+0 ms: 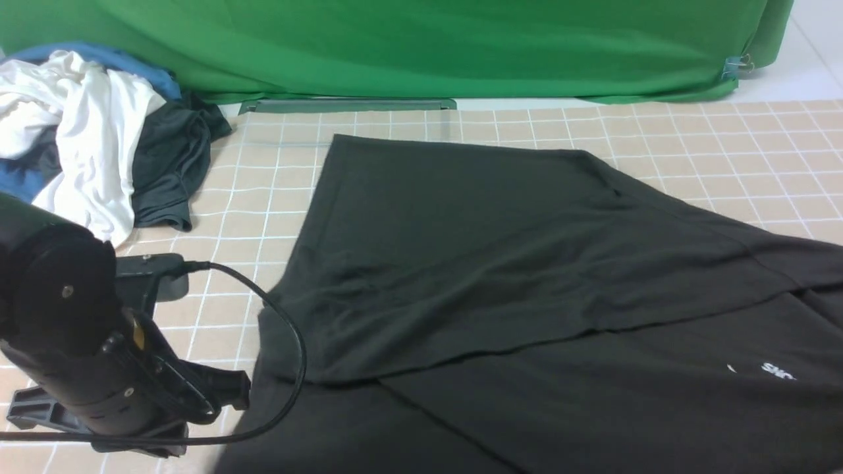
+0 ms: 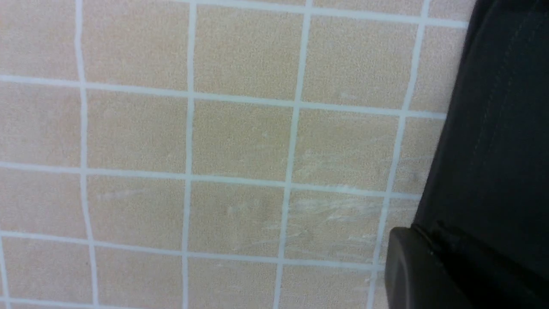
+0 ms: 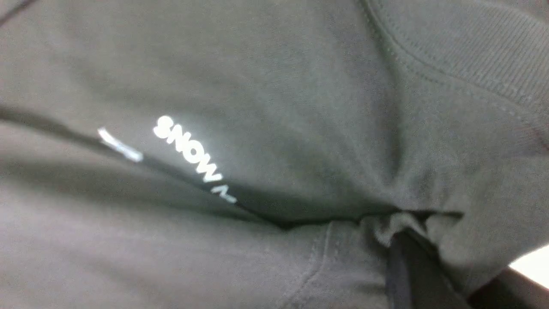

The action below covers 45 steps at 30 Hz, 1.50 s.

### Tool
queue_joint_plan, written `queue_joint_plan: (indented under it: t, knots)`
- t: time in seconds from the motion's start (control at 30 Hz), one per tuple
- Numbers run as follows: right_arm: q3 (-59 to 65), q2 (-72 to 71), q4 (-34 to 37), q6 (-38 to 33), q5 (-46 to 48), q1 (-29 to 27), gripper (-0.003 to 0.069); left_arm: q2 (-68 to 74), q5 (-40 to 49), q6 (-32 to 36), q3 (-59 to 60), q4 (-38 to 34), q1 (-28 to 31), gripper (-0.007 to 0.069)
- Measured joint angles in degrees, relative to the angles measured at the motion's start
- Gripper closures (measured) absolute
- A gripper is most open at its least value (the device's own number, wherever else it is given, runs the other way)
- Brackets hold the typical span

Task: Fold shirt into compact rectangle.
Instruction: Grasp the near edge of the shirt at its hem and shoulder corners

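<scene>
Two grippers sit low at the near side of the checked beige table cover (image 1: 724,151), both at the shirt (image 1: 500,263). The left gripper (image 1: 230,392) is at the near left, its jaws fully closed right against the shirt's left edge. The left wrist view shows one dark finger (image 2: 411,270) touching the stitched black hem, but whether any cloth is pinched cannot be told. A black cable (image 1: 290,329) loops from that arm over the cloth's edge. The right gripper (image 3: 433,274) is outside the front view. Its own camera shows it clamped on a bunched fold of the shirt, near the ribbed collar (image 3: 472,56) and the white "SNOW" print (image 3: 188,154), which a crease cuts across.

The shirt lies spread over the near and middle table and runs out of frame to the right. A broad flap is folded diagonally across it, one hem corner pointing to the far side. Farther back at the left, apart from the shirt, a heap holds a white garment (image 1: 85,125), a blue one (image 1: 99,56) and a dark grey one (image 1: 171,158). A green backdrop (image 1: 395,46) closes the far edge.
</scene>
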Motion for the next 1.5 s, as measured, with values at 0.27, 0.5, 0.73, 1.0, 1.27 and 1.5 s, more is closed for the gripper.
queue_joint_plan:
  t: [0.27,0.5,0.73,1.0,1.27,1.5]
  knots:
    - [1.44,-2.51,-0.52,0.00,-1.21,-0.04,0.0583,0.06,-4.10,1.88,0.00,-3.80,0.00,0.0607]
    - [1.71,-2.51,-0.56,0.00,-2.45,-0.04,0.0573,0.06,-2.91,3.64,3.57,-10.75,0.00,0.0607]
    - [1.71,-2.51,-0.56,-0.05,-3.32,-0.04,0.0564,1.12,-5.15,4.32,6.81,-15.03,0.00,0.0489]
    - [1.71,-2.51,-0.63,-0.05,-3.75,-0.04,0.0554,3.68,-6.23,6.66,10.02,-17.60,0.00,0.0228]
    - [1.71,-2.51,-0.95,-0.16,-3.81,-0.04,0.0547,7.53,-11.03,6.84,10.61,-17.85,0.00,0.0151]
    - [1.71,-2.51,-1.14,-0.22,-3.93,-0.04,0.0546,9.62,-11.41,6.84,10.21,-19.45,0.00,0.0256]
